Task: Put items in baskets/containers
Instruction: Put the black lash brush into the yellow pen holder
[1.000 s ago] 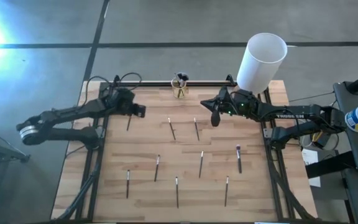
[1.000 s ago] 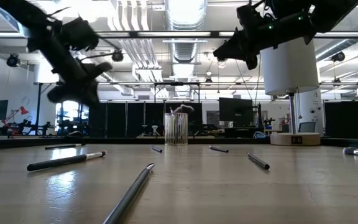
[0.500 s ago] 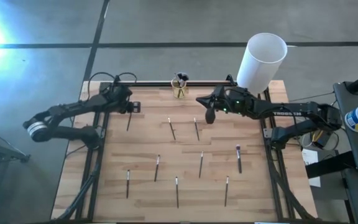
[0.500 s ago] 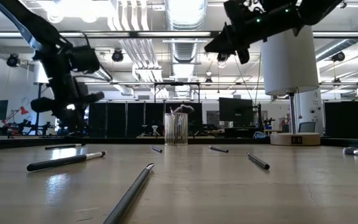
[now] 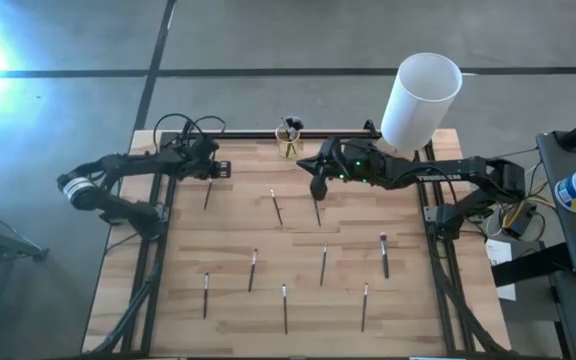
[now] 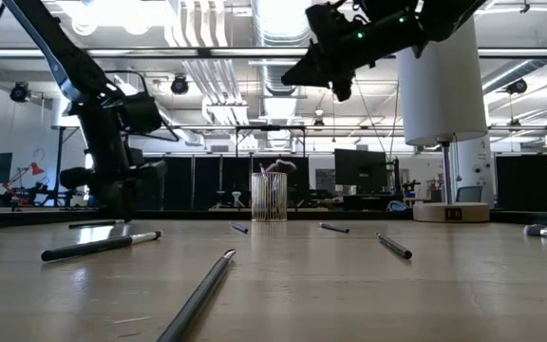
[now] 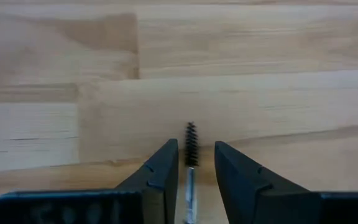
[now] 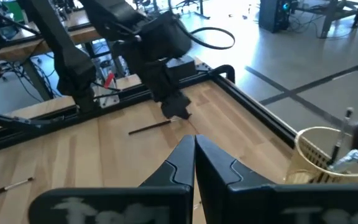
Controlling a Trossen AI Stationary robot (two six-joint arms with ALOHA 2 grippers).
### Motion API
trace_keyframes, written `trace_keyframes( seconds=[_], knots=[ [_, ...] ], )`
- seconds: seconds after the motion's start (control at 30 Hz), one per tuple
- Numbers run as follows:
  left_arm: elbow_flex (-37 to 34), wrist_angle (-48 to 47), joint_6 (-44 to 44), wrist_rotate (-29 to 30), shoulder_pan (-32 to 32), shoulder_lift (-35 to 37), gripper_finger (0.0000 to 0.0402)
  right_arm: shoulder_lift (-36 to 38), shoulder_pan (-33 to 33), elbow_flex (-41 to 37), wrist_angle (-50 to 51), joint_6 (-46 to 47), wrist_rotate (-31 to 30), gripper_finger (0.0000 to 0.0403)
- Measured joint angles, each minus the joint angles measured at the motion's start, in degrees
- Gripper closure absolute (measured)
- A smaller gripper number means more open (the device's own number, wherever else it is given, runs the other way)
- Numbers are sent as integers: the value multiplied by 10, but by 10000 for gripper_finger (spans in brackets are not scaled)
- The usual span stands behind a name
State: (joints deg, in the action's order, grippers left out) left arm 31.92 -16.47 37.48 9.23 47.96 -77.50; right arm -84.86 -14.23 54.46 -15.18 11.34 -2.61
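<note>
A spoolie brush lies flat at the counter's far left — the left hand straddles it, fingers spread, not touching. Right hand (fingers pressed together) hovers near the glass cup holding brushes.

Robotics lab or industrial workshop — exposed ceiling ducts and strip lights at top centre of the low view, dark monitors mid-frame, cluttered workbenches upper left of the right wrist view, polished concrete floor around a wooden table.
</note>
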Motion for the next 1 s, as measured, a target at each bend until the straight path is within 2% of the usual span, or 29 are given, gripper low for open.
trace_keyframes(
  seconds=[0.27, 0.37, 0.5, 0.63, 0.8, 1.0],
  knots=[
    [10, 15, -20, 12, 5, -31, 309, -16, 6, 17, 0, -11, 1, 394],
    [8, 17, -32, 14, 6, -31, 331, -14, 6, 16, 0, -11, 1, 394],
    [7, 19, -36, 16, 6, -31, 386, -14, 6, 16, 0, -11, 1, 394],
    [7, 20, -52, 13, 6, -28, 397, -13, 6, 15, 1, -11, 0, 394],
    [11, 15, -58, -7, 5, 12, 401, -13, 6, 15, 1, -11, 0, 394],
    [26, 16, -52, -28, 1, 112, 401, -10, 6, 15, 3, -11, 0, 394]
  ],
)
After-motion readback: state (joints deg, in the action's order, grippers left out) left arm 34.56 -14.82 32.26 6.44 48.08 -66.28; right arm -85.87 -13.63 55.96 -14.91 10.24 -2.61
